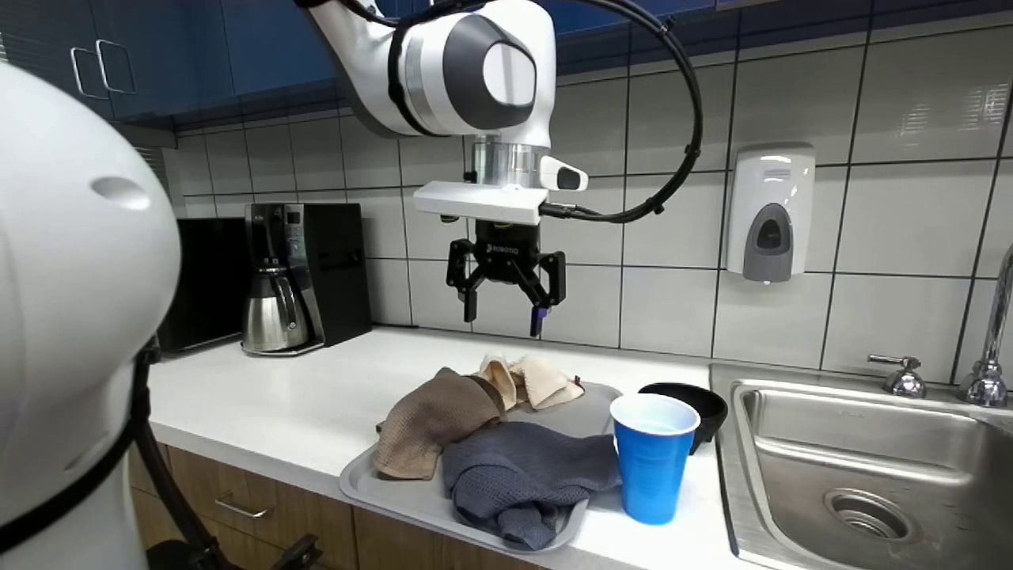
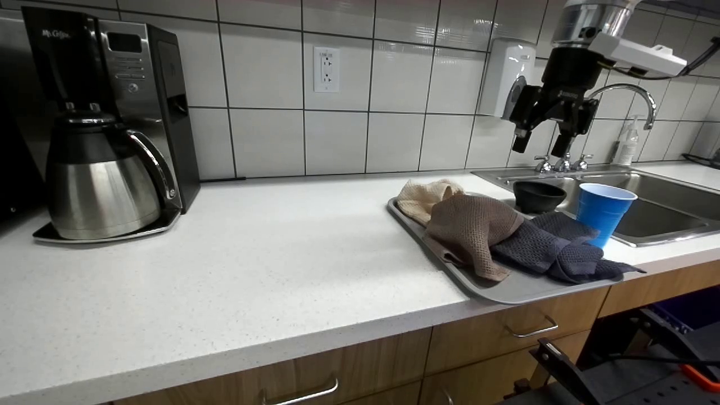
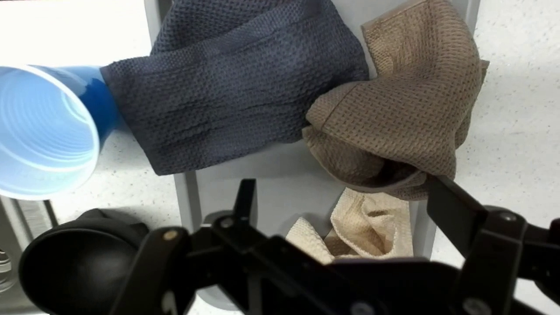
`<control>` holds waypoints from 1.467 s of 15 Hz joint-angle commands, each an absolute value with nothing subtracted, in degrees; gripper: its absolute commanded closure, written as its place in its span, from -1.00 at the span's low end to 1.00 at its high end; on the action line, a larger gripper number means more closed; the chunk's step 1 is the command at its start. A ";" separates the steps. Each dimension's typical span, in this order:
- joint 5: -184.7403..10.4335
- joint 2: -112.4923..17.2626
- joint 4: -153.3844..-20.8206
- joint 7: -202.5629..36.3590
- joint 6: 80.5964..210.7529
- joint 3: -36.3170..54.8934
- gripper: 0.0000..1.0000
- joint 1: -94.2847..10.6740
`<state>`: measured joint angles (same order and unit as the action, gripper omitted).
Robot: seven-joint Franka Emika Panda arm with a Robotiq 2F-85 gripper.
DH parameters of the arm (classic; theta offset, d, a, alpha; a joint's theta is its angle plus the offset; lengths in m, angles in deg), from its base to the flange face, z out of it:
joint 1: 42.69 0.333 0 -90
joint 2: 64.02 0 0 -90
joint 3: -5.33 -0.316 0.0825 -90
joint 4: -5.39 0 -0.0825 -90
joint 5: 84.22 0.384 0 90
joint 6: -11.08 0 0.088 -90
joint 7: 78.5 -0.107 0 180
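"What does an exterior view show?"

"A black gripper (image 1: pixel 504 315) hangs above a white counter (image 1: pixel 261 396), its fingers spread wide with air between them. Below, on a gray tray (image 1: pixel 415 499), lie a humped brown cloth (image 1: pixel 439 423), a bunched slate-blue cloth (image 1: pixel 530 467) in front and a cream cloth (image 1: pixel 546 380) at the back."

"Next?"

"In an exterior view, a wall outlet (image 2: pixel 326 69) sits above the counter. The brown cloth drapes softly between the other two, one fold trailing onto the tray; the slate-blue cloth is bunched thickly, a corner poking past the rim."

"And the wrist view?"

"From above, the waffle weave stands out. The brown cloth curls over a dark hollow; the slate-blue cloth spreads flatter across the tray's rim toward a blue cup (image 3: pixel 48 131), whether touching I cannot tell. The cream cloth is ruffled, partly hidden by the gripper."
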<state>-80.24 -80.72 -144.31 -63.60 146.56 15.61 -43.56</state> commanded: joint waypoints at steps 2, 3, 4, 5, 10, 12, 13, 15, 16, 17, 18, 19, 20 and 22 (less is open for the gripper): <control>-77.39 -78.26 -143.99 -63.28 148.57 13.90 -1.00 -42.75; -77.00 -77.83 -144.13 -63.27 149.31 13.62 -1.00 -42.54; -76.64 -77.39 -144.28 -63.28 149.98 13.39 -1.00 -42.27; -76.25 -77.02 -144.46 -63.23 150.45 13.09 -1.00 -42.02; -74.59 -74.55 -145.08 -63.24 153.12 11.23 -1.00 -40.64; -74.41 -73.24 -145.42 -63.10 154.33 10.45 -1.00 -40.20; -74.43 -72.37 -145.54 -63.17 155.01 10.08 -1.00 -39.99; -74.42 -70.62 -145.73 -63.22 156.38 9.44 -1.00 -39.76; -74.37 -69.77 -145.78 -63.14 157.04 9.16 -1.00 -39.72; -74.33 -68.88 -145.81 -63.06 157.86 8.85 -1.00 -39.67; -74.15 -67.89 -145.65 -62.90 158.51 8.55 -1.00 -39.63; -73.99 -67.05 -145.62 -62.71 159.26 8.27 -1.00 -39.66; -73.72 -66.02 -145.32 -62.51 159.84 7.94 -1.00 -39.63; -73.23 -64.34 -145.03 -62.09 161.13 7.25 -1.00 -39.73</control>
